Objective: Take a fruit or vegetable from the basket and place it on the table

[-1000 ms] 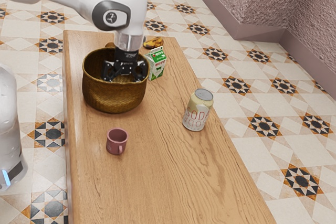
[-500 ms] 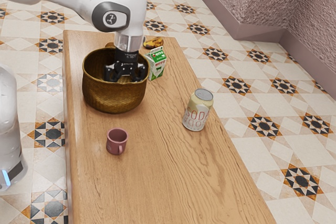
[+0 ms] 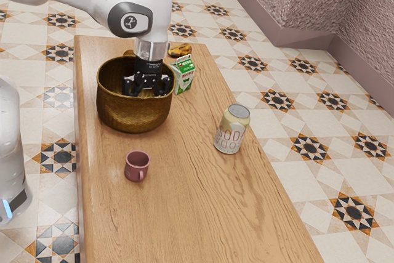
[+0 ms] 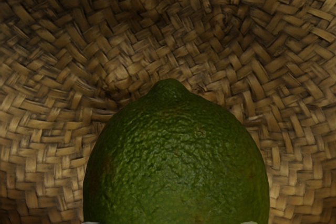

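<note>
We saw that the table was wood, smooth, with wavy lines. The basket was made of flat, woven strips that looked like straw, and it was rough. The lime had bumpy skin with a soft, dull shine. We saw smooth metal on top of the can. The cup looked smooth, and the wall was very rough.

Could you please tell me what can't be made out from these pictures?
- Exterior view: the lower end of the claw, hidden by the near wall of the basket; its grip can't be judged.
- Wrist view: the rest of the green fruit, cut off by the lower edge.
- Exterior view: what the yellow-brown item is; too small.
- Exterior view: fine print on the carton; too small.
</note>
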